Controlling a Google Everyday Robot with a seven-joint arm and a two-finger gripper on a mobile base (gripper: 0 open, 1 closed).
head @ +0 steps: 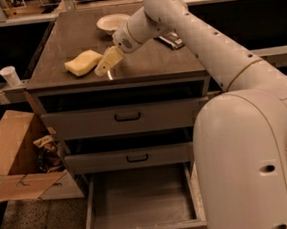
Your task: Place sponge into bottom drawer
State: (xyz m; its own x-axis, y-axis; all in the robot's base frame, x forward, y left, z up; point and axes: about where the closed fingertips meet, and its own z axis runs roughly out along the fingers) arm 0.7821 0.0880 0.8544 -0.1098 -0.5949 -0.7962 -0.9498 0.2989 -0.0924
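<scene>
The pale yellow sponge (83, 62) lies on the cabinet top (144, 61) near its front left. My gripper (105, 65) hangs just right of the sponge, close above the top, its pale fingers pointing down-left toward it. The sponge is not held. The bottom drawer (141, 201) is pulled out, a wide shallow grey tray with nothing in it; its front panel shows at the frame's lower edge.
A white bowl (111, 22) and a small dark flat object (171, 40) sit at the back of the cabinet top. The two upper drawers (128, 119) are slightly open. An open cardboard box (17, 157) stands on the floor to the left. A paper cup (10, 76) sits at far left.
</scene>
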